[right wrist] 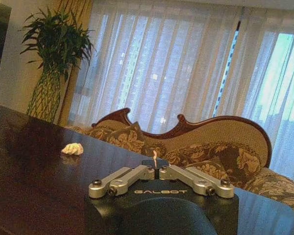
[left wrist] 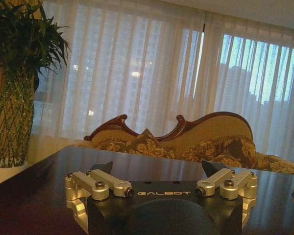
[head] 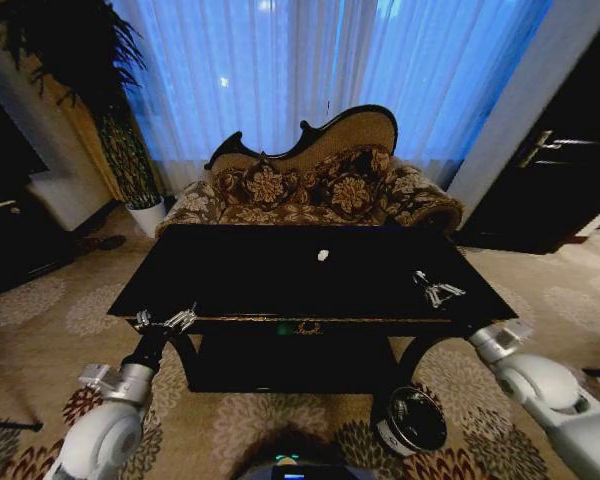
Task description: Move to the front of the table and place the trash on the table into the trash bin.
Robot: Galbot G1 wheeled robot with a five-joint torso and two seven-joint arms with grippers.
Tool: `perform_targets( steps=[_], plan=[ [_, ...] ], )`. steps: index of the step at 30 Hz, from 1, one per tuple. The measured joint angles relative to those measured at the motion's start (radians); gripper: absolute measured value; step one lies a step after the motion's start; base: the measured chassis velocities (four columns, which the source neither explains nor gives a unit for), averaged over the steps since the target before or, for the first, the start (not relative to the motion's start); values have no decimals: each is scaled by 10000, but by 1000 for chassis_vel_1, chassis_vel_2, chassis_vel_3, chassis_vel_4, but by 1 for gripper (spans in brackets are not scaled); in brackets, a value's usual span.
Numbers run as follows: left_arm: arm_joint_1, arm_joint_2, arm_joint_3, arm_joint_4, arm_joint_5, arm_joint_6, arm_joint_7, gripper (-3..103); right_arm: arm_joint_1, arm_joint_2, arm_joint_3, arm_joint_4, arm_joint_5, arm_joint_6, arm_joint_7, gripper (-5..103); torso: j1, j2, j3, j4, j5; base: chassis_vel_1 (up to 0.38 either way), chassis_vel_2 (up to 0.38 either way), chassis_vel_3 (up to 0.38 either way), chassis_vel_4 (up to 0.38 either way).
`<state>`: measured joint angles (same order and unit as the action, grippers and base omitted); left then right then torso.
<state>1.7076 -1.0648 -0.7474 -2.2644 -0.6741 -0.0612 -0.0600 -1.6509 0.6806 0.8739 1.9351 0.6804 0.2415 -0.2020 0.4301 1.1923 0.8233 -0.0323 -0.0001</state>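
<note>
**Trash: one paper wad on the black table, both grippers at the near edge**

The trash (head: 323, 255) is a small white crumpled paper wad lying alone on the table (head: 240, 285), a little past its middle toward the far side. The right wrist view shows the same wad (right wrist: 72, 149) resting on the glossy top.

Around the table: a floral sofa (head: 310, 185) stands just behind the far edge, with sheer curtains (head: 320, 60) beyond it. A tall potted plant (head: 120, 140) stands at the far left corner of the room. The bin (head: 412, 420) sits on the patterned carpet in front of the table, right of centre, near the right arm. Nothing lies between the wad and either gripper; the tabletop there is bare.

The left gripper (head: 166, 320) hovers at the table's near left corner, its fingers spread wide; the wad is well apart from it, ahead and to its right. The right gripper (head: 437, 290) is over the near right part of the top, its fingers drawn close together and holding a small, thin whitish scrap; the wad lies ahead and to its left, closer to this gripper than to the other.

Both wrist views show "GALBOT" printed on the gripper bodies.
</note>
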Motion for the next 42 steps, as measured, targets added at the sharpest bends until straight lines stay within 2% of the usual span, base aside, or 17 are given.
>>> perform_targets(
  steps=[7,10,18,26,33,42],
  plan=[
    [-19,28,-67,41,-64,-3,15,100,-392,478,453,-262,70,580,-339,0,0,0,0,0,1,0,0,0,0],
    [-43,2,-46,43,-54,-5,15,100,-611,783,759,-574,155,1126,-681,0,2,0,0,0,1,0,0,0,0],
    [-8,-13,-54,69,-22,-19,23,100,-1155,1323,1346,-638,358,1591,-1000,0,1,0,0,1,0,0,0,0,0],
    [0,-27,-66,114,-10,-24,26,100,-1520,1800,1575,-936,389,2556,-1565,0,0,1,0,-1,0,0,0,0,0],
    [-80,-35,5,182,14,-26,32,100,-1775,2106,1878,-1072,653,2849,-1876,0,1,0,0,0,0,0,0,0,0],
    [-159,-6,53,244,11,-26,19,100,-1910,2573,1786,-1776,568,3842,-2274,0,0,0,0,0,1,0,0,0,0]
  ],
)
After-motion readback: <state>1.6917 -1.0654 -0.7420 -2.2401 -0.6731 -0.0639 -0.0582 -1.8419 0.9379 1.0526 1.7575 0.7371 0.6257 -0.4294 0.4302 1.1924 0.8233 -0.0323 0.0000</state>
